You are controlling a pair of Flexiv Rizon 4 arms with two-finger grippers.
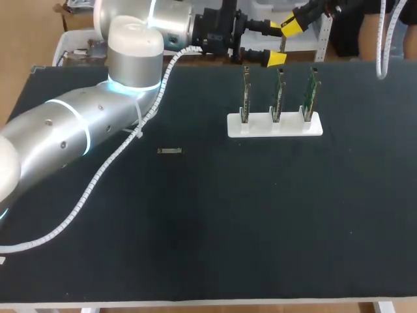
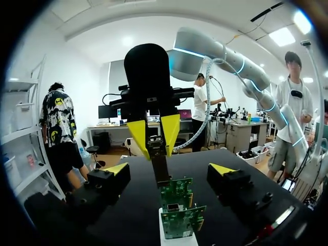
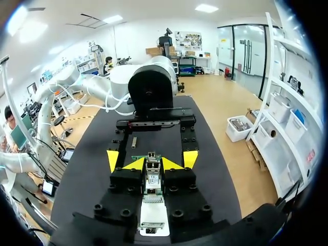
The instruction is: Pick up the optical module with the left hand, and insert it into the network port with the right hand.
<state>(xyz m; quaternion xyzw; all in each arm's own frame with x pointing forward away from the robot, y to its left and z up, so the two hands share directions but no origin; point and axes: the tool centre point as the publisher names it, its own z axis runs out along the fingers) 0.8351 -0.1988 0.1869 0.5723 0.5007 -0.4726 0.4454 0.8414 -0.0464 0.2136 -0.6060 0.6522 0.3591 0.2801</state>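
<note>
My right gripper [image 2: 158, 139] hangs tips-down over the row of green network boards [image 1: 279, 94], shut on a slim optical module [image 2: 159, 165] that points down at the middle board [image 2: 176, 192]. In its own view the module [image 3: 151, 179] sits between the yellow tips of the right gripper [image 3: 152, 165], just above the white stand [image 3: 154, 225]. My left gripper [image 1: 283, 43] is at the far edge of the table, open wide. Its fingers [image 2: 115, 171] flank the module without touching it. A second module [image 1: 170, 150] lies flat on the black table.
The white stand [image 1: 275, 125] holds three upright boards, right of the table's middle towards the back. My left arm [image 1: 78, 124] crosses the back left of the table with its white cable. The black mat [image 1: 228, 222] spreads in front of the stand.
</note>
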